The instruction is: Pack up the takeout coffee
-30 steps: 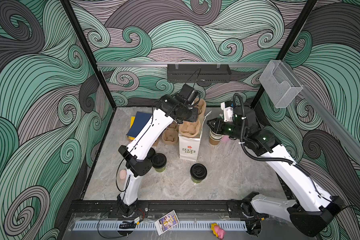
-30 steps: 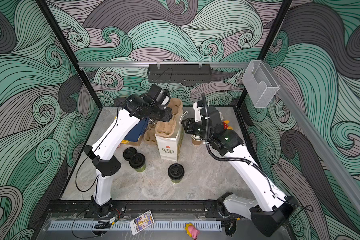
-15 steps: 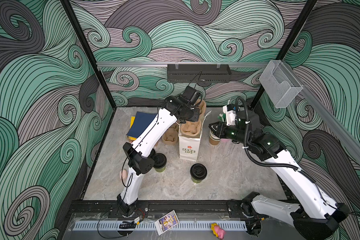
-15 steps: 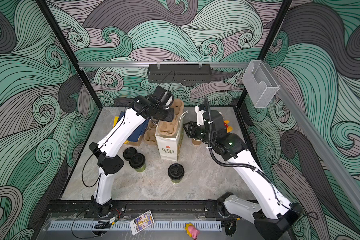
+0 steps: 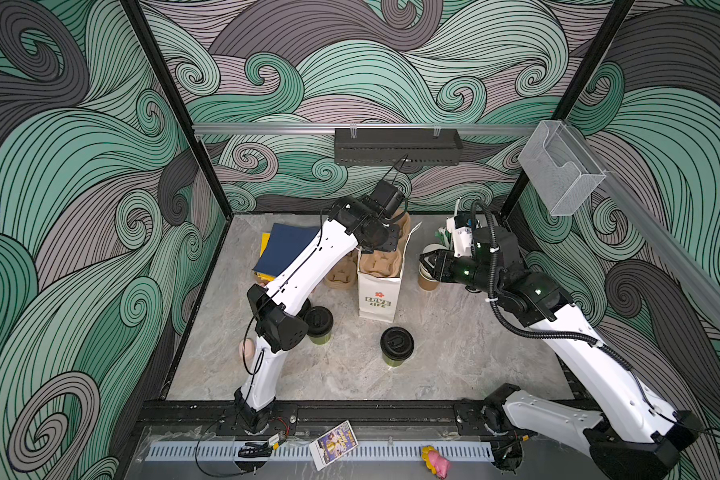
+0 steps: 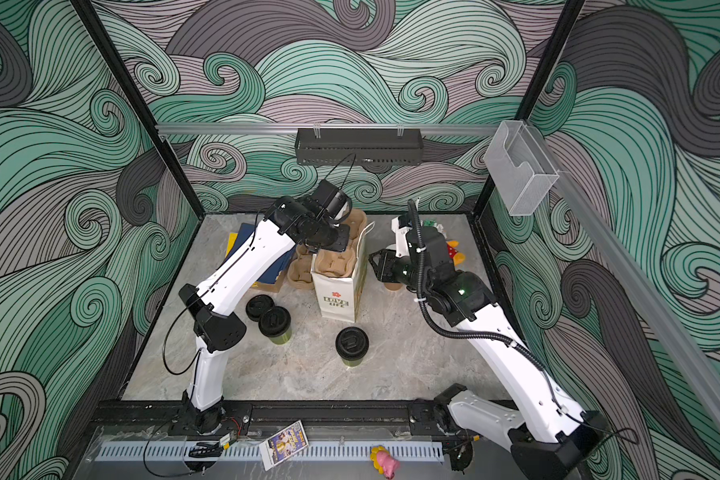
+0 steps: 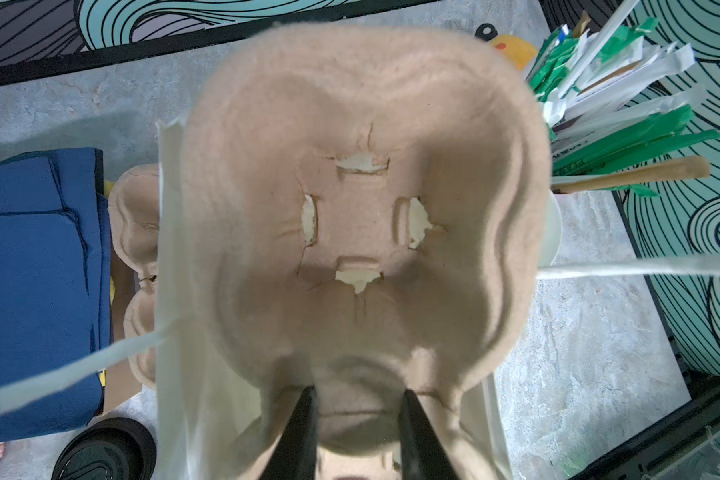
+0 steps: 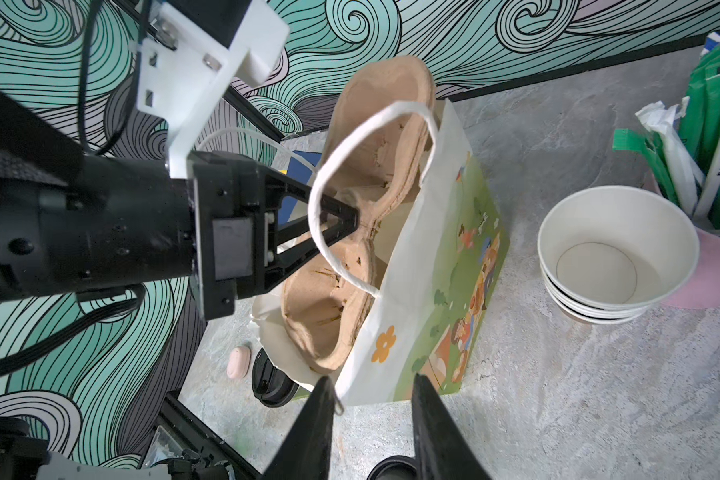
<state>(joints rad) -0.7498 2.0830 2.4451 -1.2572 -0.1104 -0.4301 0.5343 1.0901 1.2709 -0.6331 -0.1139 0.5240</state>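
The blurred pulp cup carrier [image 7: 371, 208] is filling most of the left wrist view and hiding the inside of the white paper bag [image 7: 175, 291], so how deep it is sitting cannot be told there. (The right wrist view is helping: about half of the carrier is sticking up out of the bag's mouth, tilted.) In a top view the left arm's elbow is covering part of one lidded coffee cup [image 5: 319, 324]. A loose black lid [image 6: 260, 307] is lying just beside that cup, on the side away from the bag. The right arm is partly covering the stack of empty paper cups [image 8: 616, 257] beside the bag's illustrated side.

Both coffees are standing upright on the table outside the bag, on its printed front side. The second lidded coffee cup [image 5: 396, 345] is standing near that face, and both are well apart from either gripper.

The left gripper [image 7: 356, 411] is pinching the carrier at its narrow waist, above the bag's mouth. Its arm is rising from the base, bending sharply at the elbow and reaching over the bag's far end with the wrist tipped down. The right gripper [image 8: 371, 419] is hovering near the bag's illustrated side, jaws apart and holding nothing. Its forearm is lying nearly level and pointing at the bag.
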